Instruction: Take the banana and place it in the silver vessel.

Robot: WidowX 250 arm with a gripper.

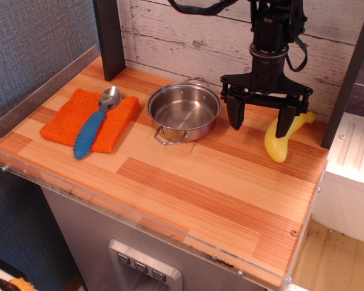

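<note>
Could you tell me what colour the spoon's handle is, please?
Blue, on the spoon; observation.image shows it clearly.

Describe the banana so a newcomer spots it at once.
Start at the wooden counter and go to its back right corner, right of the silver vessel. There, under the gripper with its open jaws, lies the banana: the only yellow, curved thing.

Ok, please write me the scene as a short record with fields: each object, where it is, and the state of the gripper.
banana: on the table, right of the pot, beside the right finger, not held
silver vessel: centre back, upright, empty
spoon: blue handle, lying on the orange cloth, left
gripper: open, fingers pointing down, right of the pot
table: wooden
</note>
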